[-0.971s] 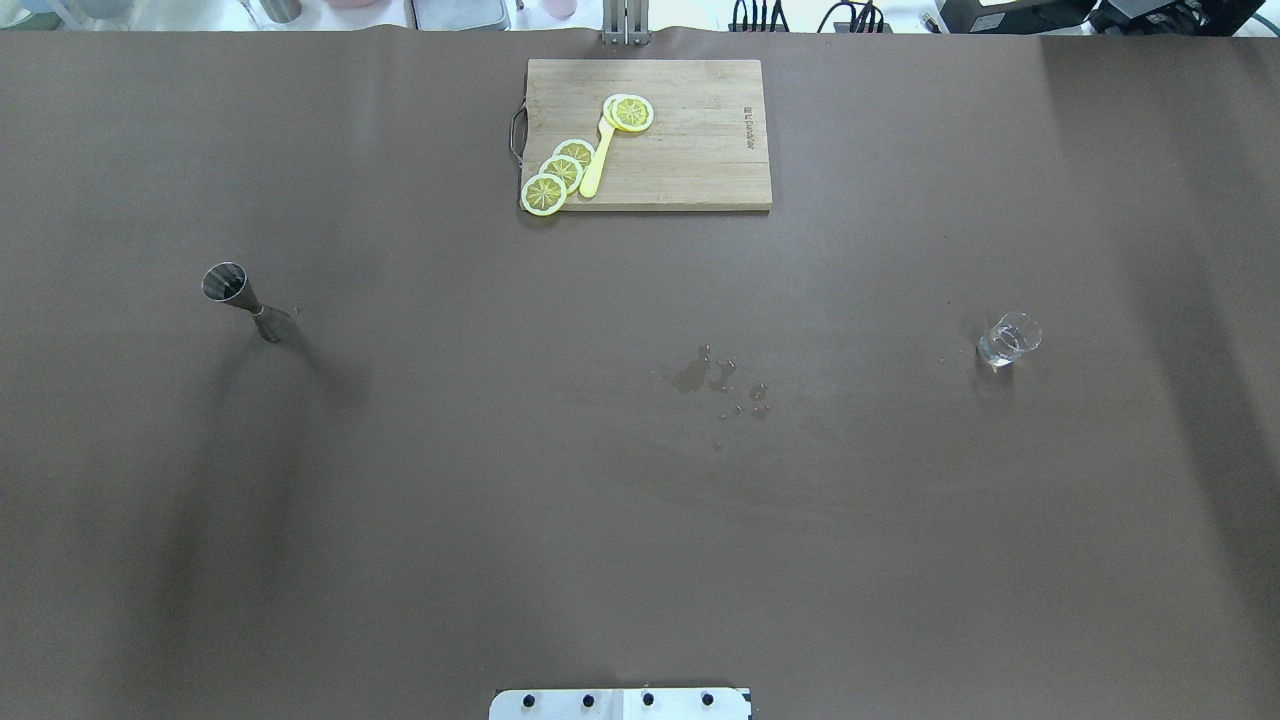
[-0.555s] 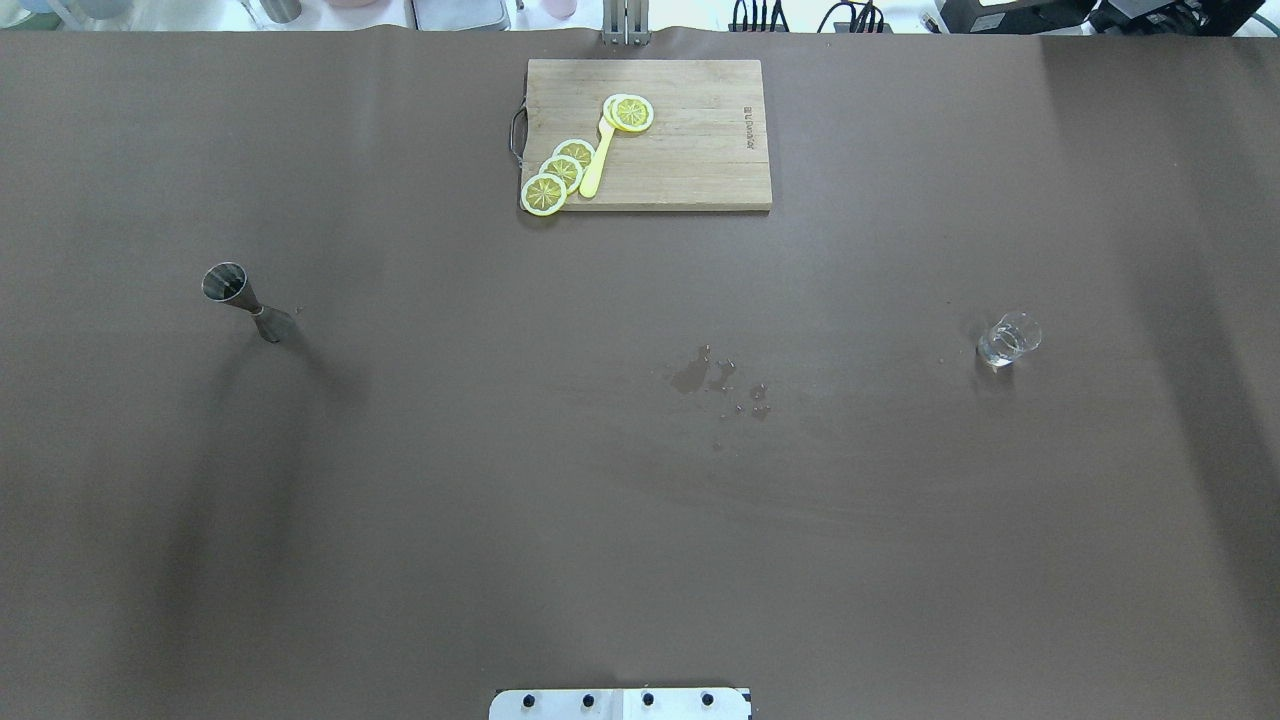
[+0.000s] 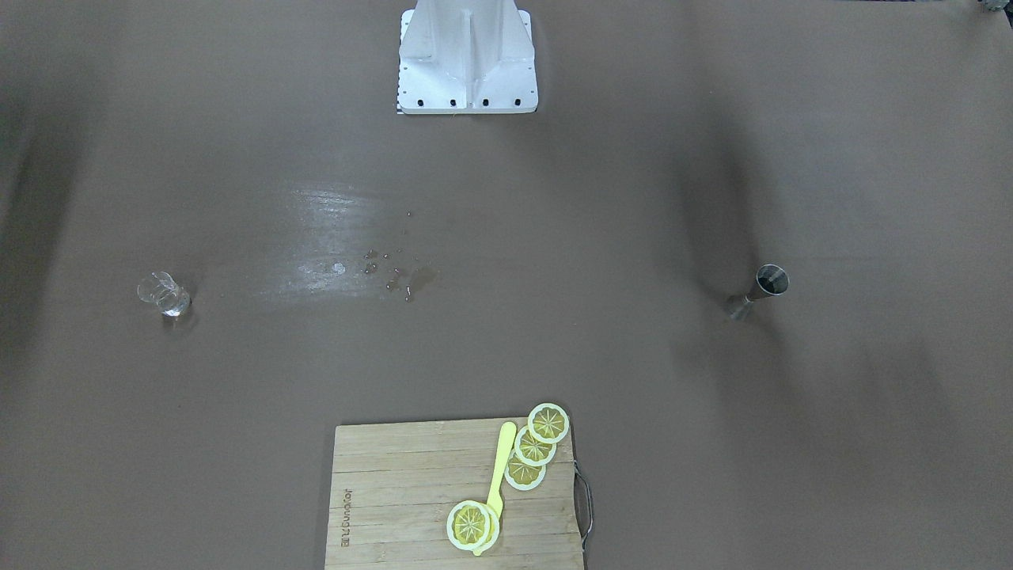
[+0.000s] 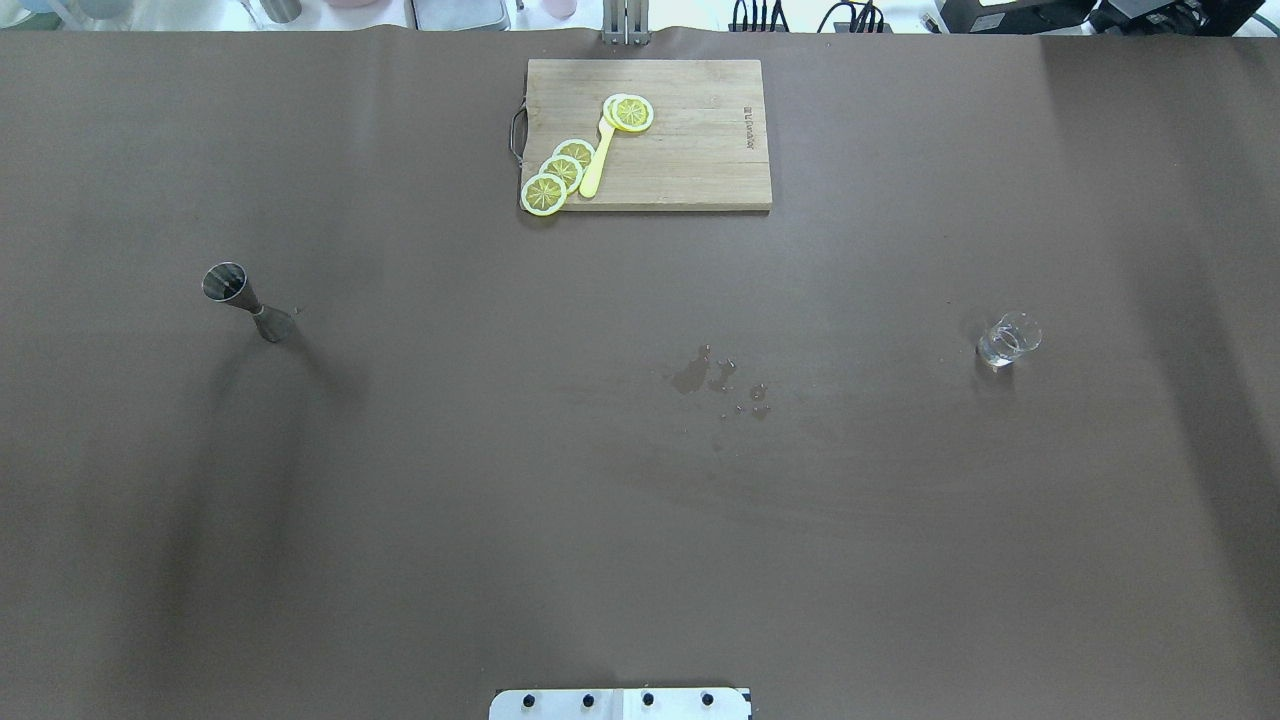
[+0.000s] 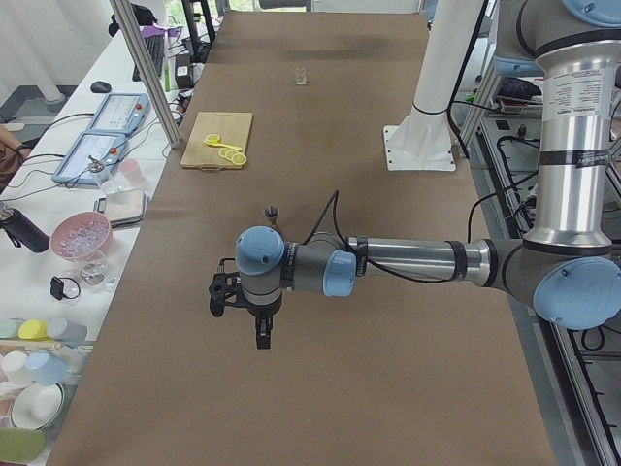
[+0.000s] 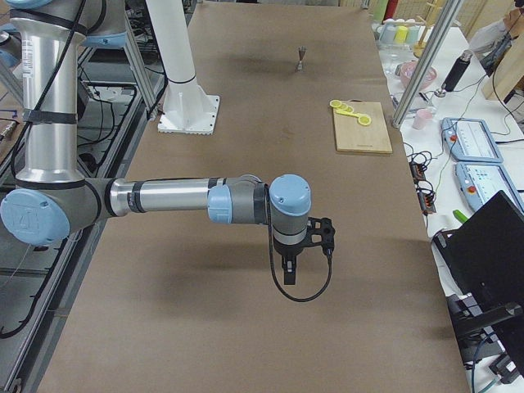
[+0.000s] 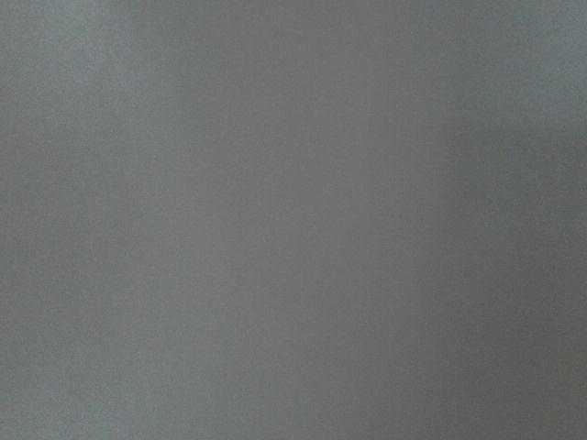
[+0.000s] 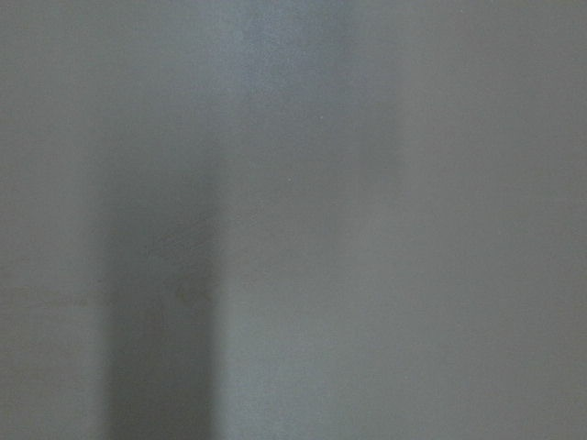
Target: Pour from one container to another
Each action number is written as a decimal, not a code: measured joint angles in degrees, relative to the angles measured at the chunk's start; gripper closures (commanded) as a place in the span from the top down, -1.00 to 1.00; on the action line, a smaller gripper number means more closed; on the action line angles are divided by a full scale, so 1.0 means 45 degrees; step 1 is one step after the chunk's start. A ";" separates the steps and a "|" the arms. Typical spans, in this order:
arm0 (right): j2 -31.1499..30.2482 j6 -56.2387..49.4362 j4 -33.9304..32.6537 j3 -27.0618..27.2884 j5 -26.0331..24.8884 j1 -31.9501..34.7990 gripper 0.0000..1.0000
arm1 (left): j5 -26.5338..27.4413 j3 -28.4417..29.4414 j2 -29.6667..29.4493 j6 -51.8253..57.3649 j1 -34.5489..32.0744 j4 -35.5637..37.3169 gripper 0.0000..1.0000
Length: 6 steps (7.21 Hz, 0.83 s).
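A steel jigger (image 4: 245, 300) stands upright on the brown table's left half, also seen in the front view (image 3: 760, 290) and beyond the near arm in the left side view (image 5: 272, 211). A small clear glass (image 4: 1008, 340) holding a little clear liquid stands on the right half (image 3: 164, 294). My left gripper (image 5: 261, 338) hangs over the table's left end, well short of the jigger; I cannot tell whether it is open or shut. My right gripper (image 6: 288, 274) hangs over the right end; its state I cannot tell either. Both wrist views show only blurred table.
A wooden cutting board (image 4: 690, 150) with lemon slices (image 4: 560, 170) and a yellow knife (image 4: 597, 160) lies at the far middle. A small wet spill (image 4: 700, 375) marks the table's centre. The robot's white base (image 3: 467, 55) stands at the near edge.
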 measured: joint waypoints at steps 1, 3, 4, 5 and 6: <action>0.0000 0.0000 0.0004 0.0004 0.0004 0.0000 1.00 | 0.0008 0.0065 -0.0061 -0.0004 0.0000 0.0001 0.98; 0.0002 0.0000 0.0009 0.0007 0.0006 0.0000 1.00 | 0.0014 0.0102 -0.0125 -0.0008 0.0001 0.0010 0.98; 0.0010 0.0000 0.0006 0.0007 0.0006 0.0000 1.00 | 0.0015 0.0114 -0.0130 -0.0008 0.0000 0.0011 0.98; 0.0012 0.0000 0.0001 0.0007 0.0007 0.0000 1.00 | 0.0015 0.0125 -0.0137 -0.0008 0.0000 0.0036 0.98; 0.0007 0.0000 0.0001 0.0007 0.0007 0.0000 1.00 | 0.0011 0.0102 -0.0141 -0.0008 0.0000 0.0096 0.98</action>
